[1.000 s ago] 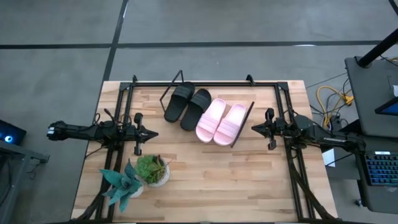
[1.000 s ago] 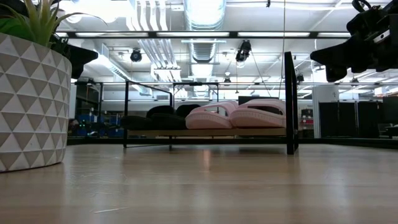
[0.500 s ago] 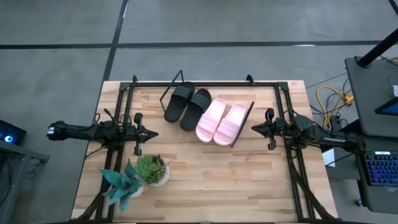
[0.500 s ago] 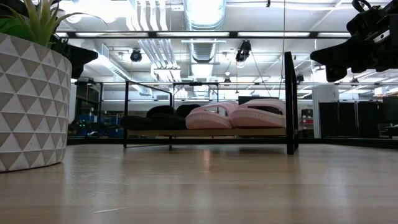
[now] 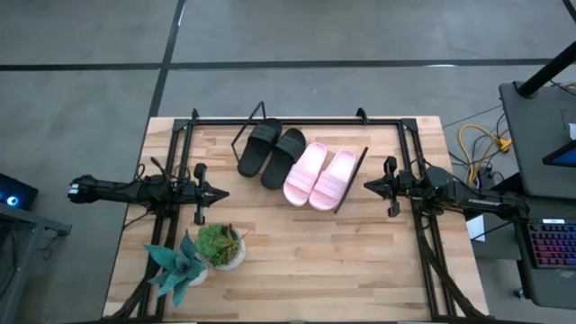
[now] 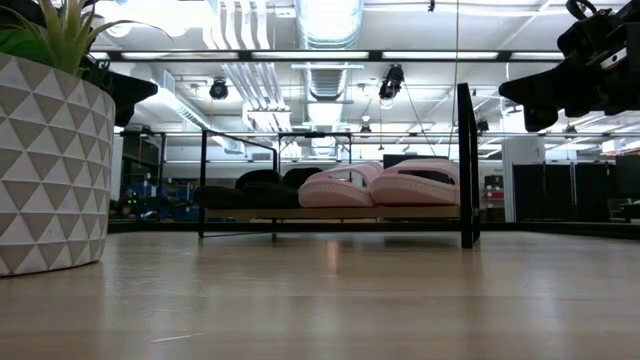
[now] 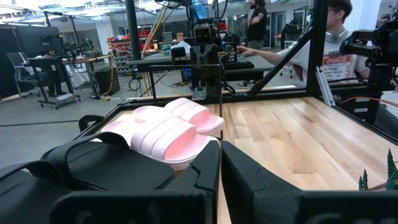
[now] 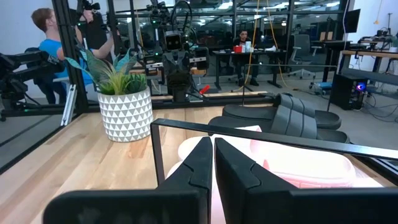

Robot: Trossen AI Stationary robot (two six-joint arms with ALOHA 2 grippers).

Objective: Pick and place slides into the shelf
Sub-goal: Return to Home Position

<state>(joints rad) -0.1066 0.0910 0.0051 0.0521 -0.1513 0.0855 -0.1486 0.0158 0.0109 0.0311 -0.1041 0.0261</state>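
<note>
Only the low view shows the shelf (image 6: 330,213) as a thin light-wood board on a black wire frame. From above, the two black slides (image 5: 271,151) and two pale pink slides (image 5: 321,176), foam-like with wide straps, cover it side by side. The left gripper (image 5: 223,193) and right gripper (image 5: 366,185) hover at either side, apart from it, fingers closed together and empty. A triangle-patterned plant pot (image 6: 45,170) stands near the left one.

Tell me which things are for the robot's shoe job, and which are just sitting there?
For the job:
- black slides and pink slides, side by side on the shelf
- left gripper and right gripper, both shut and empty, at opposite sides of the table

Just sitting there:
- green potted plant
- bluish spiky plant
</note>
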